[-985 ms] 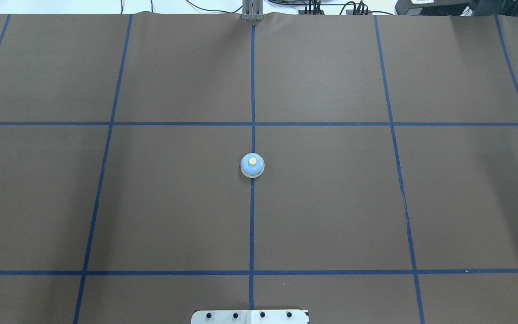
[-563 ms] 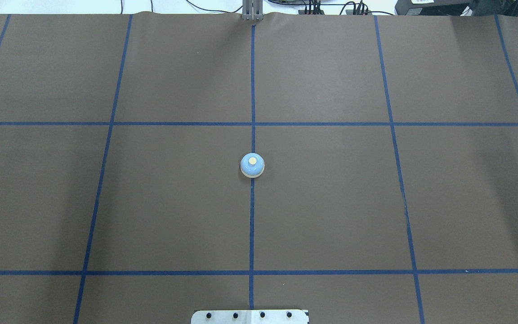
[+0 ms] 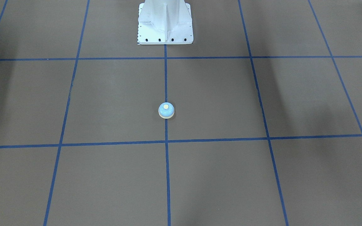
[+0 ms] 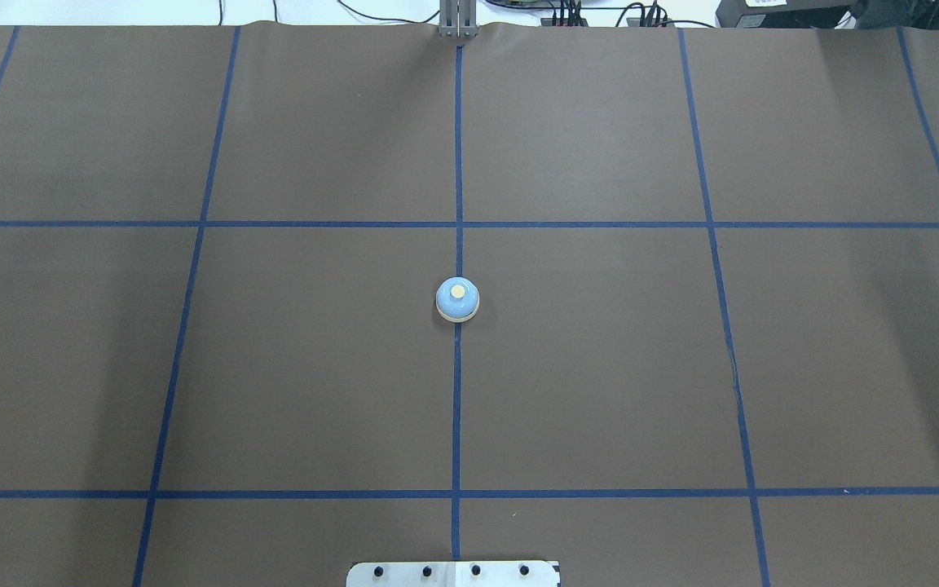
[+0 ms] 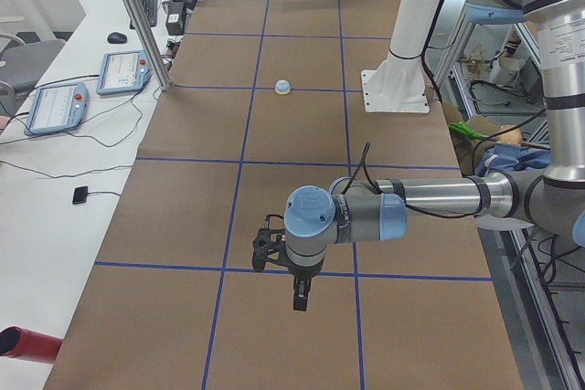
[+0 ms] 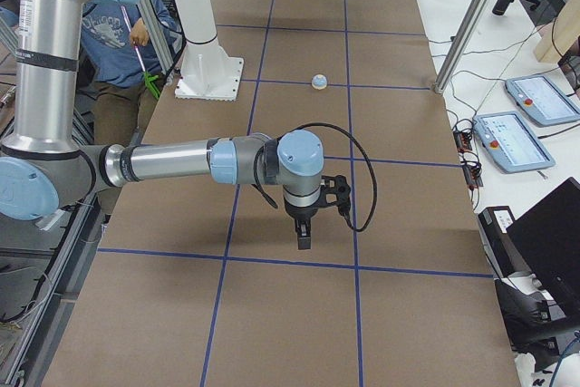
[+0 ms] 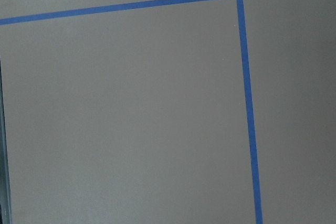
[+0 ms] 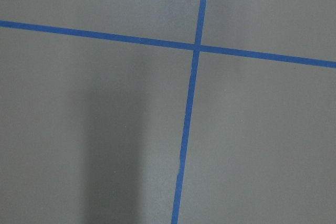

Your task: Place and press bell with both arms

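Note:
The small light-blue bell (image 4: 457,299) with a cream button stands upright on the middle blue tape line of the brown mat; it also shows in the front view (image 3: 166,110) and far off in both side views (image 5: 283,88) (image 6: 318,82). No gripper touches it. My left gripper (image 5: 299,297) hangs point-down over the mat's left end, far from the bell. My right gripper (image 6: 304,240) hangs the same way over the right end. I cannot tell whether either is open or shut. Both wrist views show only bare mat and tape lines.
The white bolted pedestal (image 3: 165,22) stands behind the bell on the robot's side. A metal post (image 5: 137,20) and teach pendants (image 5: 123,70) sit along the far table edge. A seated person (image 6: 109,24) is beside the robot.

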You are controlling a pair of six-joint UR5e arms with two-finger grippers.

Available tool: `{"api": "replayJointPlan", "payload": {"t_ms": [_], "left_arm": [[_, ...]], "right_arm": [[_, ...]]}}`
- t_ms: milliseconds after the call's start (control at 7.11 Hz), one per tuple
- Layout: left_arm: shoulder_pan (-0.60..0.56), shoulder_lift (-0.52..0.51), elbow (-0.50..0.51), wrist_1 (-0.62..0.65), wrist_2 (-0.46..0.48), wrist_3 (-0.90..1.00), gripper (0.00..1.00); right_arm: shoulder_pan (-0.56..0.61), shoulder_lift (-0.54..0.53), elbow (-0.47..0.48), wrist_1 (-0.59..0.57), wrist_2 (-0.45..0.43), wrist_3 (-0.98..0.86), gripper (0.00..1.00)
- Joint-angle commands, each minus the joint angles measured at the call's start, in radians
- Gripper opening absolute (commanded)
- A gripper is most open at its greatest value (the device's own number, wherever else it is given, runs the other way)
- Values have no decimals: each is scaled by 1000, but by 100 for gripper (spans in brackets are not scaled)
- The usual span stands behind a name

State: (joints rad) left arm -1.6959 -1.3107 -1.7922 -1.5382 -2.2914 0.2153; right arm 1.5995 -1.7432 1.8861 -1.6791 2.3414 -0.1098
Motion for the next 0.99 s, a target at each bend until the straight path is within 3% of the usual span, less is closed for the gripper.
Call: {"api": "replayJointPlan", "payload": {"t_ms": [0,844], "left_arm": [[4,-10,36,-19,-78,-52,100],[74,-45,19,-63,-79,-142,100]], "right_arm": [[-7,1,-1,4,-1,-1,100],[-24,5,10,9,9,-5,100]]}}
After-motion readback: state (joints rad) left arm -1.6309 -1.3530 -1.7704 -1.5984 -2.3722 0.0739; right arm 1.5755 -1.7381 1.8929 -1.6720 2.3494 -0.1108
